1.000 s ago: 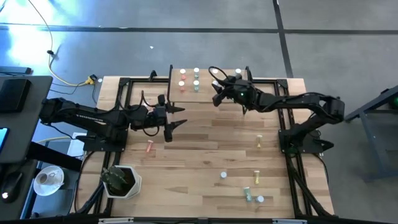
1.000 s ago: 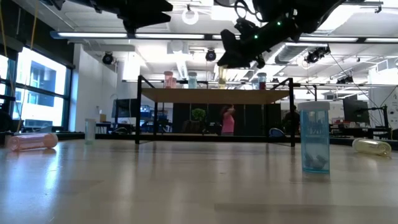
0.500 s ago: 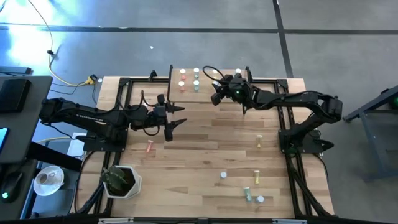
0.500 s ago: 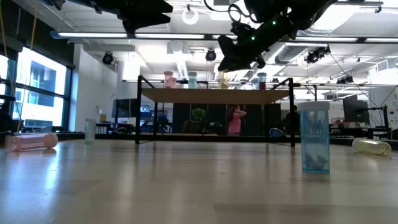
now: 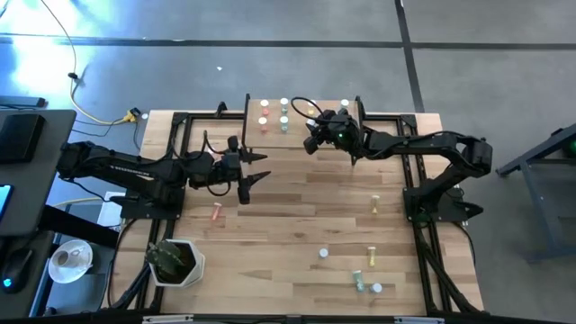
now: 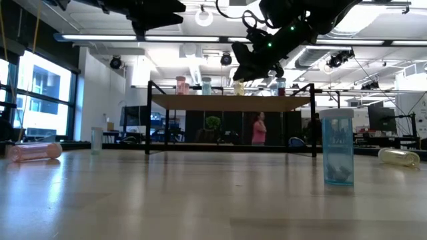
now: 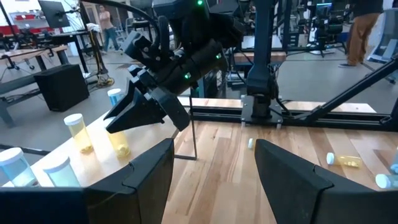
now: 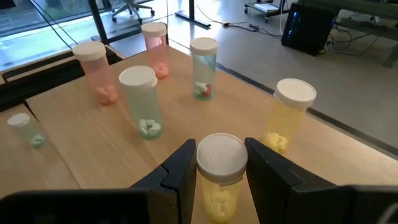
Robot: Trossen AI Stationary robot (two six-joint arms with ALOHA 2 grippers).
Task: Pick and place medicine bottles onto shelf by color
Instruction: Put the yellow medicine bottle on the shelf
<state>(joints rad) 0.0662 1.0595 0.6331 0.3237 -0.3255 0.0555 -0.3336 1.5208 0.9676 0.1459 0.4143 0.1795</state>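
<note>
At the far edge of the surface (image 5: 297,193), over the shelf (image 8: 74,140), the right pincer (image 8: 219,167) is clenched on a yellow bottle (image 8: 218,177), just beside another yellow bottle (image 8: 287,115) standing there. Placing seems underway; next it should lower, let go and lift clear. Mid-surface on the left, the left pincer (image 5: 255,170) waits spread and empty.

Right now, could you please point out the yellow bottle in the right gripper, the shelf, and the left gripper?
yellow bottle (image 8: 217,155): right wrist view, on its white cap.
shelf (image 8: 81,155): right wrist view, on bare board.
left gripper (image 5: 255,170): high view, midway between its open fingertips.
</note>
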